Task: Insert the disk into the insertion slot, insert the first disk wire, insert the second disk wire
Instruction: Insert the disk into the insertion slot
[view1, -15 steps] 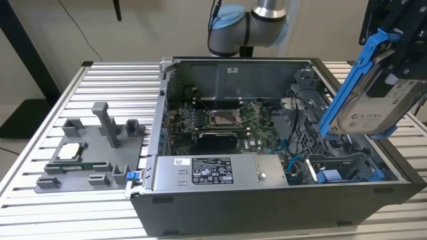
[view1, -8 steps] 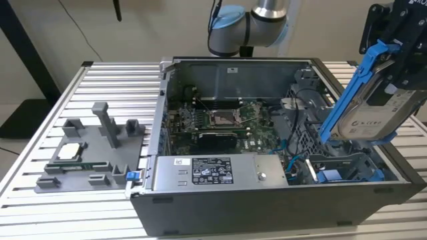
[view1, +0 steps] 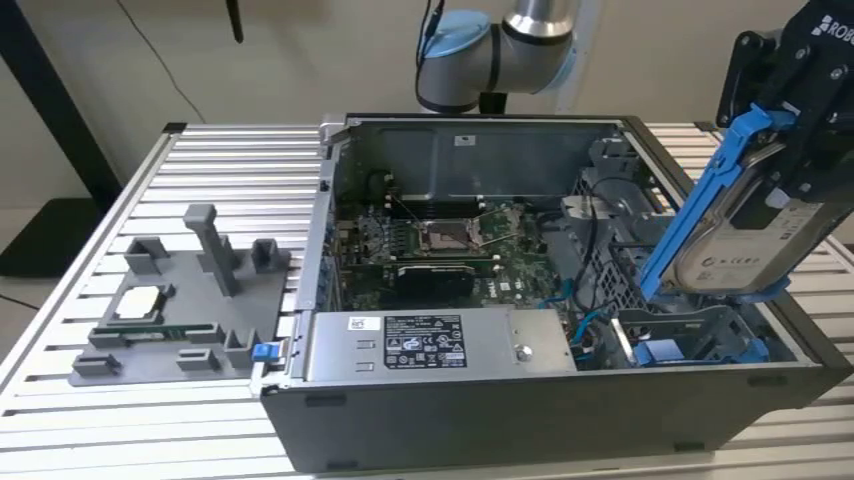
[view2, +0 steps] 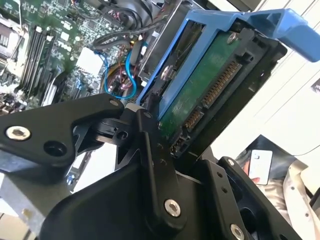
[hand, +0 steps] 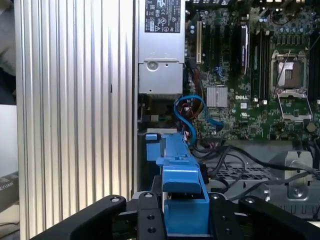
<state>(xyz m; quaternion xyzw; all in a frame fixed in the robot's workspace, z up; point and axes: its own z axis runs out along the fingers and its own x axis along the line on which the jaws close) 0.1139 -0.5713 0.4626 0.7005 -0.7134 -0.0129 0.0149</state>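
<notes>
Pinching the disk (view1: 742, 238) by its upper end, the gripper (view1: 790, 160) hangs at the upper right of the exterior view, fingers closed on either side of the drive and its blue carrier frame (view1: 694, 195). Holding it by that end, I judge, leaves the lower end free to lead into the bay.

The disk is in the air and steeply tilted, its top leaning toward the exterior view's right and its label facing the camera. Its lower edge sits just above the insertion slot (view1: 705, 328), the grey metal drive cage in the lower right corner of the open computer case (view1: 534, 420). I cannot tell whether the carrier's tip touches the cage rim. The slant seems meant to line the carrier up with the bay mouth.

In the second wrist view the drive's green circuit board (view2: 197, 87) shows, with its connector row bare at the end nearest the gripper. That would keep the sockets reachable for the wires. In the first wrist view, blue cables (hand: 192, 112) lie looped inside the case between the power supply (hand: 160, 47) and the motherboard (hand: 250, 75), not joined to the disk.

The case rests on a slatted metal table (view1: 227, 160), and a grey parts fixture (view1: 187, 300) stands at the left of the exterior view.
</notes>
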